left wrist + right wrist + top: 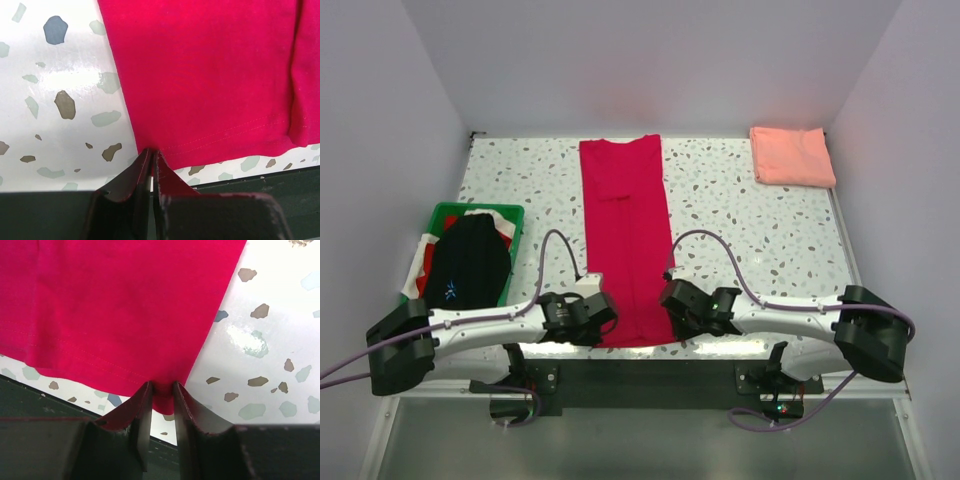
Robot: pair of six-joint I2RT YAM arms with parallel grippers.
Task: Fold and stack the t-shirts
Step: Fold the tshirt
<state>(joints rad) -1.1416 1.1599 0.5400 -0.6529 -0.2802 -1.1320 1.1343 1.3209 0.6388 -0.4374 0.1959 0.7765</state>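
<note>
A: Left gripper (151, 151) fingers nearly closed; we're pinching the near-left hem corner of the long-folded crimson red cloth t-shirt (210, 75).
B: Right gripper (162, 387) likewise, narrow gap, near-right corner bunched inside. We see it flat mid speckled white table (750, 220); folded salmon pink cloth t-shirt (792, 156) far-right.

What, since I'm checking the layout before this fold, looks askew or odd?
Nothing stands out. The crimson red cloth t-shirt lies straight as a long strip, the left gripper and right gripper pinching its near corners; the salmon pink t-shirt sits folded far right.
</note>
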